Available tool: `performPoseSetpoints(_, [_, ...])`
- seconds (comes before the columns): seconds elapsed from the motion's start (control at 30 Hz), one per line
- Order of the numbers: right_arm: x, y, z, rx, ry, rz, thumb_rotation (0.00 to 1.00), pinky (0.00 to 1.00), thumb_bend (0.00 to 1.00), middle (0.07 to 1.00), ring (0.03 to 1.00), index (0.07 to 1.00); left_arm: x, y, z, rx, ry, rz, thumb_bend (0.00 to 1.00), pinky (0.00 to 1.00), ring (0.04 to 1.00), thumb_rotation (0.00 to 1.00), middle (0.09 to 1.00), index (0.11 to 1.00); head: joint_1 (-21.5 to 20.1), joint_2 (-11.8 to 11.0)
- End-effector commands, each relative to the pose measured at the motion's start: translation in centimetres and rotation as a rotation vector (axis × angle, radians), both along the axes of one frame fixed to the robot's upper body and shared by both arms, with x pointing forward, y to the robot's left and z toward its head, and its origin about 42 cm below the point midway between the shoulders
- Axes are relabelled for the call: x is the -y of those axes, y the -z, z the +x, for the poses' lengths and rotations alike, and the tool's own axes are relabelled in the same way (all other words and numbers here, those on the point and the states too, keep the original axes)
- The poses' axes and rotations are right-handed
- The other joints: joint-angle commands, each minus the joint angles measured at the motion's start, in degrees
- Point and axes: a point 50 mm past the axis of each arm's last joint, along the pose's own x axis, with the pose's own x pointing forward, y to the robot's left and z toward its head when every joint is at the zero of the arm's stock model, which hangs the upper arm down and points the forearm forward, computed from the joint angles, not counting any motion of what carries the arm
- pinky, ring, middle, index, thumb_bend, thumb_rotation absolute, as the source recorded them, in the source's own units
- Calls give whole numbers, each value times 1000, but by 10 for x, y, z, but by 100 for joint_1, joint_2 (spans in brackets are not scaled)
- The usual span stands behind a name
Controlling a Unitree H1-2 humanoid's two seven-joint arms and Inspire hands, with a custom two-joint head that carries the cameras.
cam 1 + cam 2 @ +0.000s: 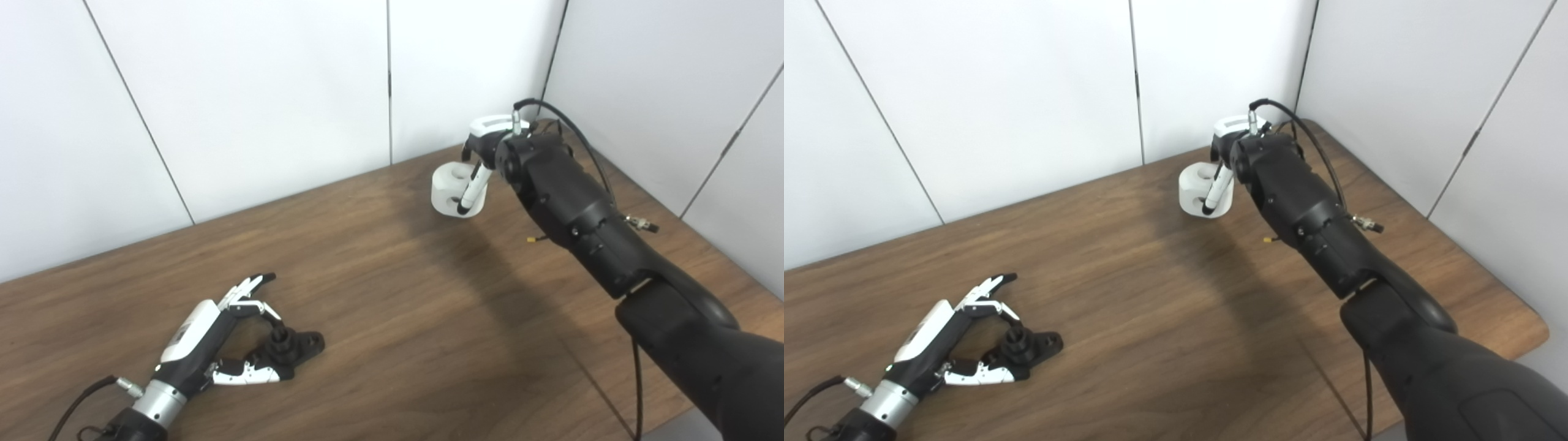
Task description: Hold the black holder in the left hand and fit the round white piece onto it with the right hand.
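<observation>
Lying on the wooden table (392, 318) at the near left, the black holder (293, 348) is bracketed by the left hand (211, 343). That hand is partly closed: one finger is bent in, its tip at the holder's post, and other fingers (251, 288) are extended past the far side of the holder, while the thumb (248, 372) is laid along the near side, its tip just beside the holder's base. Whether the thumb is actually touching the holder cannot be told; the bent finger and thumb are closed around it, and the holder is seen resting flat on the table with its short round post pointing up between fingers and thumb.

Well apart from this, toward the far right corner of the table, the round white piece (452, 188) is gripped by the right hand (490, 144). One finger (471, 190) is wrapped down over the side of the piece that faces the camera, its dark tip reaching the lower edge; the remaining fingers are hidden behind the piece and the wrist. The piece is seen below and in front of the palm, tilted so that its top face, with a hole in it, is turned up and toward the left. It appears to be lifted slightly clear of the table, though contact at its lower edge cannot be ruled out.

A black cable (569, 128) is looped over the back of the right wrist. White wall panels (245, 92) are seen beyond both hands.
</observation>
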Motion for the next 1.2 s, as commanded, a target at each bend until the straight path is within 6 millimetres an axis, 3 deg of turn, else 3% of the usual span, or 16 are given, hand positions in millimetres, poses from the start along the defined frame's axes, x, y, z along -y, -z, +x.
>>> performPoseSetpoints(0.0, [-6,-35,10,107,-14,-11,385,1000,1000,1000,1000,823,-37,61,-42,-209,-54,153,523,1000,1000,53,967,482,-7,2])
performPoseSetpoints(0.2, [-10,-33,13,109,-22,-1,372,1000,993,1000,1000,830,-38,61,-45,-192,-45,167,523,1000,1000,54,962,482,6,38])
performPoseSetpoints(0.43, [-11,-20,10,179,-63,-74,278,1000,875,928,984,646,-38,58,-46,-192,-49,154,523,1000,1000,53,964,482,28,89])
performPoseSetpoints(0.47, [-11,-18,9,197,-74,-86,216,1000,704,907,973,569,-38,57,-46,-191,-49,153,523,1000,1000,53,965,482,43,119])
performPoseSetpoints(0.5, [-11,-15,8,218,-83,-95,175,1000,599,876,955,519,-38,57,-46,-189,-50,152,523,1000,1000,52,964,482,43,119])
performPoseSetpoints(0.6, [-12,-9,6,263,-100,-124,141,1000,531,821,924,485,-38,56,-47,-185,-50,147,523,1000,1000,52,964,482,53,148])
performPoseSetpoints(1.17, [-12,-11,0,356,-166,-127,143,1000,523,778,900,483,-35,54,-48,-175,-52,136,523,1000,1000,53,959,482,269,253])
